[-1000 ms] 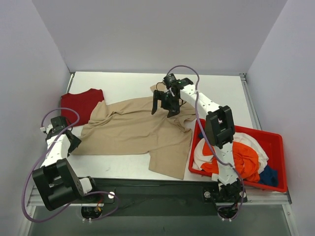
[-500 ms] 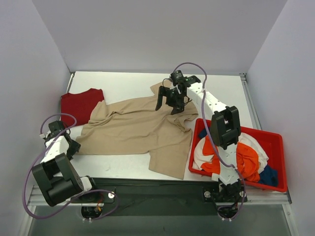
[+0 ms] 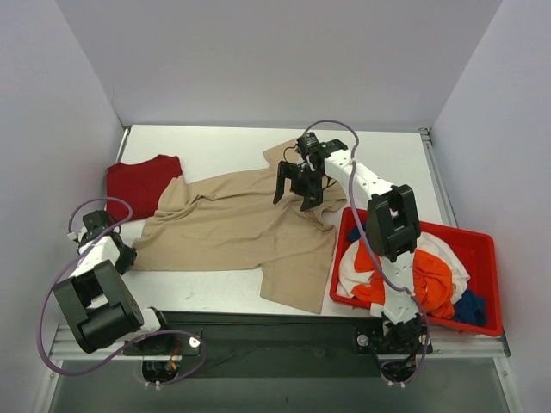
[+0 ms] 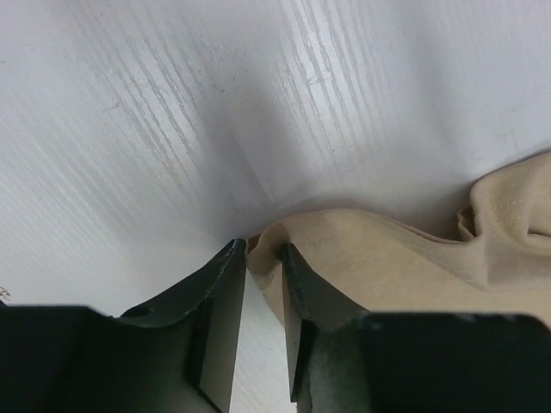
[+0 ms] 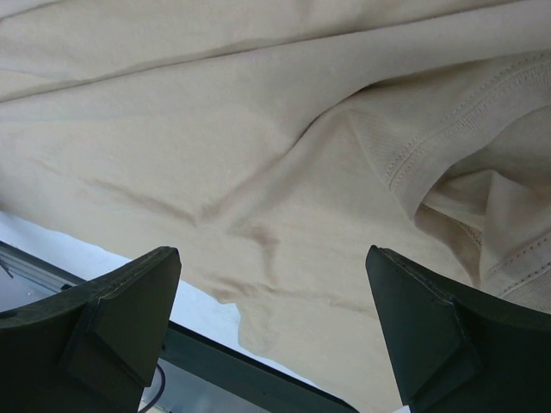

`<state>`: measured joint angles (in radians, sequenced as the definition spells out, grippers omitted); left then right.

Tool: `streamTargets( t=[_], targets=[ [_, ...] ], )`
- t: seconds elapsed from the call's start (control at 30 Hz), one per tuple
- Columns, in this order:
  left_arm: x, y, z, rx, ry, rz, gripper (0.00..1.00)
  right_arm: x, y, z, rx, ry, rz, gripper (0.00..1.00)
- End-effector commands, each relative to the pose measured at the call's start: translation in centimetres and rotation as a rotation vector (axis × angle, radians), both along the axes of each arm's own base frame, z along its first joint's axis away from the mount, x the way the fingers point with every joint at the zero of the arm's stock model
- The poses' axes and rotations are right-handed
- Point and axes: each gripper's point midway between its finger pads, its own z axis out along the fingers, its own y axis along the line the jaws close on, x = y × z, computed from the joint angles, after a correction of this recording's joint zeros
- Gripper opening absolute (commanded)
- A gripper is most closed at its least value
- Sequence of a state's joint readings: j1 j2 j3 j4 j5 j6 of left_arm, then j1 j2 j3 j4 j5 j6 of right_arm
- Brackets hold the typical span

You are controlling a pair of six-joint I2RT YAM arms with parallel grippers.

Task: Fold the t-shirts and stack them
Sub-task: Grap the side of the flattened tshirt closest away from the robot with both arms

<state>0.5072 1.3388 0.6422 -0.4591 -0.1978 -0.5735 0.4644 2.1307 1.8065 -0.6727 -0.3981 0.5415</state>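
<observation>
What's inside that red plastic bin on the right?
A heap of tees in the red bin: a white tee, an orange tee, a blue tee. Anything beneath them is covered.

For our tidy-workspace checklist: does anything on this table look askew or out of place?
The beige t-shirt lies wrinkled and skewed, one corner reaching the table's near edge; a white t-shirt lies inside the red bin.

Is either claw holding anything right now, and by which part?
The left claw pinches the beige t-shirt by its edge; the right claw is open, holding nothing.
</observation>
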Motion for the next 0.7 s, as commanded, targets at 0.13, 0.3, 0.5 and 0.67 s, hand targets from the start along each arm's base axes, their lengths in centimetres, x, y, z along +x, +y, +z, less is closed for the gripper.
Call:
streamTargets(
  t=[0.13, 0.3, 0.5, 0.67],
  targets=[
    [0.2, -0.4, -1.1, -0.030, -0.007, -0.018, 0.22, -1.6, -0.4, 1.6, -0.018, -0.026, 0.035, 0.95],
    [1.0, -1.1, -0.9, -0.050, -0.043, -0.032, 0.07, -3.7, -1.0, 1.1, -0.042, -0.006, 0.074, 0.94],
    [2.3, -1.5, 0.8, -0.004, -0.053, -0.105, 0.00, -8.1, -3.1, 0.0, -0.094, 0.035, 0.125, 0.93],
    [2.9, -2.3, 1.2, -0.021, -0.065, -0.149, 0.00, -12.0, -3.7, 0.0, -0.101, 0.058, 0.184, 0.93]
  ],
)
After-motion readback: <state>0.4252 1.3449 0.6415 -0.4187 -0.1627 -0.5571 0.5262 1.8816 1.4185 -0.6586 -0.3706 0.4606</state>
